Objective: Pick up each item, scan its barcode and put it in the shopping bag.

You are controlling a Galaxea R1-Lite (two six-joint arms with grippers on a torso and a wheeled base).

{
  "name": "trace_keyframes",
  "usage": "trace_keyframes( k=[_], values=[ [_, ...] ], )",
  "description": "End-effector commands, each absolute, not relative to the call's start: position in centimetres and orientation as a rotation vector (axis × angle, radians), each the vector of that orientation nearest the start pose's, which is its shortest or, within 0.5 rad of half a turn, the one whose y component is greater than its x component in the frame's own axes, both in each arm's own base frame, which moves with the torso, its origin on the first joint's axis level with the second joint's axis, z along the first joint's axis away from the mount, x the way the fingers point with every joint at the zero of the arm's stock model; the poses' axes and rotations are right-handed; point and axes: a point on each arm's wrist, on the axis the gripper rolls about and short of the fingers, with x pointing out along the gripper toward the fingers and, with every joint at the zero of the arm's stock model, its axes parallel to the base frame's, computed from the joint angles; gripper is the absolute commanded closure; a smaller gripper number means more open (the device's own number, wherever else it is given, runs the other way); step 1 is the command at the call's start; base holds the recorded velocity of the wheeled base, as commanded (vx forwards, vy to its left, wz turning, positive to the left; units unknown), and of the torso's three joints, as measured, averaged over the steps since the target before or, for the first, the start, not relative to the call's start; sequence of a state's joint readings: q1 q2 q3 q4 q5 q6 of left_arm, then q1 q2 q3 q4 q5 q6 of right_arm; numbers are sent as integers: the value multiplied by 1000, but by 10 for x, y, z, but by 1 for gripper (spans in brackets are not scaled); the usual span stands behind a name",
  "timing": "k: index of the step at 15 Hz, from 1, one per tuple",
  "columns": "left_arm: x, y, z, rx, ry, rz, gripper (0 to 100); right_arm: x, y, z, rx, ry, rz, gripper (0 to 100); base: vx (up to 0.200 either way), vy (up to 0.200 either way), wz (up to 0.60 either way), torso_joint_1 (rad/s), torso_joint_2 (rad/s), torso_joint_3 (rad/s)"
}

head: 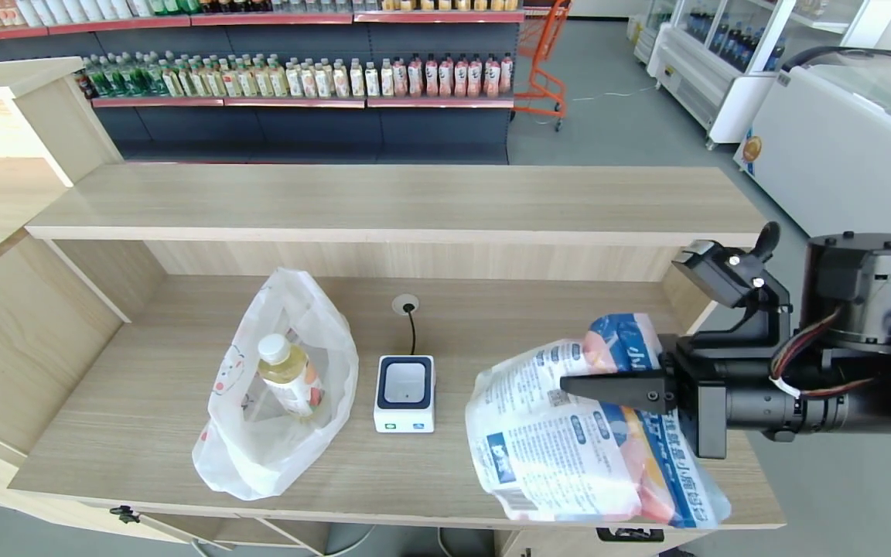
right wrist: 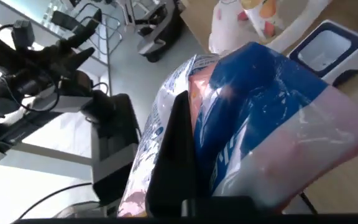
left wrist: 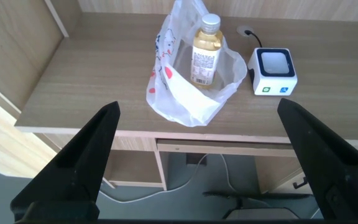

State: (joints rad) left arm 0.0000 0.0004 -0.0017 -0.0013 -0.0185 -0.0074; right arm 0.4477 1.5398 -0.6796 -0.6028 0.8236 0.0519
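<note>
My right gripper (head: 569,384) is shut on a blue, white and pink food packet (head: 585,441), held above the counter's right front; the same packet (right wrist: 272,124) bulges against a black finger (right wrist: 176,155) in the right wrist view. A white barcode scanner (head: 405,392) sits mid-counter, left of the packet. Farther left stands the white shopping bag (head: 275,387), open, with a yellow drink bottle (head: 288,375) upright inside. My left gripper (left wrist: 197,168) hangs open before the counter's front edge, short of the bag (left wrist: 185,93), the bottle (left wrist: 205,50) and the scanner (left wrist: 272,70).
The wooden counter (head: 144,402) has a raised ledge (head: 391,201) behind it and side walls. The scanner's cable runs to a grommet (head: 405,304) at the back. Shelves of bottles (head: 298,77) and freezers (head: 840,131) stand across the aisle.
</note>
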Motion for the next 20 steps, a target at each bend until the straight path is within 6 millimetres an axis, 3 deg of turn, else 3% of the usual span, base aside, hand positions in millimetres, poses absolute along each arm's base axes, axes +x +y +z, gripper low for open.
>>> trace_keyframes(
  k=[1,5,9,14,20],
  values=[
    [-23,0,76,-8,-3,-18,0,250,100,192,-93,172,1075,100,0,0,0,0,0,0],
    [-23,0,76,-8,-3,-18,0,240,61,169,-238,182,942,100,0,0,0,0,0,0],
    [-23,0,76,-8,-3,-18,0,221,55,160,-249,204,943,100,0,0,0,0,0,0],
    [-23,0,76,-6,-3,-18,0,205,54,164,-167,224,939,100,0,0,0,0,0,0],
    [-23,0,76,-8,-3,-18,0,205,53,165,-133,239,933,100,0,200,0,0,2,3]
  ],
)
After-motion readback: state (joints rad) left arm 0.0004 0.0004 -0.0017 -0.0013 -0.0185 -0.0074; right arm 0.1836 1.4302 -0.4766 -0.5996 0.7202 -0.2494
